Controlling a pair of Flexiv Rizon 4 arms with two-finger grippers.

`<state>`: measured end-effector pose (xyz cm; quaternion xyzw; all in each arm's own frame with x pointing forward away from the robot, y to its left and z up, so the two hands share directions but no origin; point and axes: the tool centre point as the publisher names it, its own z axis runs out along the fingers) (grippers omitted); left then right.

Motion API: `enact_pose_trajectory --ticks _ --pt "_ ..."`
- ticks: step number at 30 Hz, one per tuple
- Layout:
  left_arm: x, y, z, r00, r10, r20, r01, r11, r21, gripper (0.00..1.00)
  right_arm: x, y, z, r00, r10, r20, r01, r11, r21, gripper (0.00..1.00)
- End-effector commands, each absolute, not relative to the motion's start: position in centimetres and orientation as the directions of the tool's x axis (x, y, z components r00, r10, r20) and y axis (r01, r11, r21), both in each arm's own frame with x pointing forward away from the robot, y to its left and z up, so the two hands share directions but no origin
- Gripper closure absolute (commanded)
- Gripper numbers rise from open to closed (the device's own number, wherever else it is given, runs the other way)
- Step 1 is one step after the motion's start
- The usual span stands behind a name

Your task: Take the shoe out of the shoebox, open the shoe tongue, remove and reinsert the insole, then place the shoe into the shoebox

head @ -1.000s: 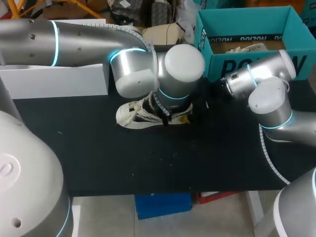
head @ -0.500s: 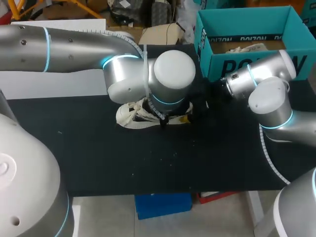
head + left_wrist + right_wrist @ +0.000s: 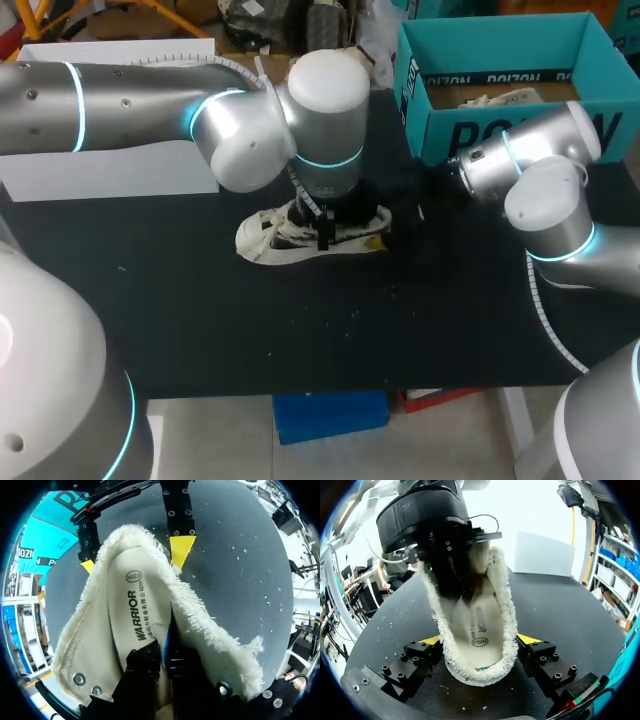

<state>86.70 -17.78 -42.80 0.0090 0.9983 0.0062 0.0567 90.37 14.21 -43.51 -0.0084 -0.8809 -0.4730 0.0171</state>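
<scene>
The white shoe (image 3: pixel 268 236) with a fleece lining lies on the black table, toe to the left. My left gripper (image 3: pixel 162 656) reaches down into its mouth, black fingers shut on the edge of the printed insole (image 3: pixel 131 611), whose blue underside shows between them. My right gripper (image 3: pixel 480 640) stands at the heel with one yellow fingertip (image 3: pixel 431 640) against each side of it, holding the shoe (image 3: pixel 475 672). In the head view the left wrist (image 3: pixel 325 110) hides most of the shoe's opening. The teal shoebox (image 3: pixel 500 135) stands at the back right.
A white box lid (image 3: pixel 110 170) lies at the back left of the table (image 3: pixel 300 320). The teal shoebox holds the other white shoe. The front half of the table is bare black mat.
My left gripper's fingers have closed inside the shoe. The left arm's wrist has swung back over the shoe. The right arm and the shoe have stayed put.
</scene>
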Motion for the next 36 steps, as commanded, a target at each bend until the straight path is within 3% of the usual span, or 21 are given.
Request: enact_pose_trajectory --ticks 1,23,31,35,36 --pt "84.4 -17.8 -42.4 -0.992 -0.007 -0.124 -0.008 1.000 0.008 1.00 90.7 14.3 -43.9 -0.999 0.002 0.039 0.033 0.553 0.833 1.00" --pt "85.6 -15.9 -39.1 -0.975 -0.097 -0.198 -0.092 0.995 -0.033 1.00 90.7 14.3 -43.9 -0.999 0.002 0.039 0.033 0.553 0.833 1.00" --pt "86.6 -16.8 -39.9 -0.978 -0.088 -0.191 -0.076 0.995 -0.069 1.00 90.7 14.3 -43.9 -0.999 0.002 0.039 0.033 0.553 0.833 1.00" --pt "87.1 -17.9 -40.5 -0.979 0.005 -0.205 0.025 0.995 -0.093 1.00 90.7 14.3 -43.9 -0.999 0.002 0.039 0.033 0.553 0.833 1.00" --pt "87.1 -18.2 -40.6 -0.978 0.015 -0.210 0.036 0.995 -0.096 0.95 90.7 14.3 -43.9 -0.999 0.002 0.039 0.033 0.553 0.833 1.00"
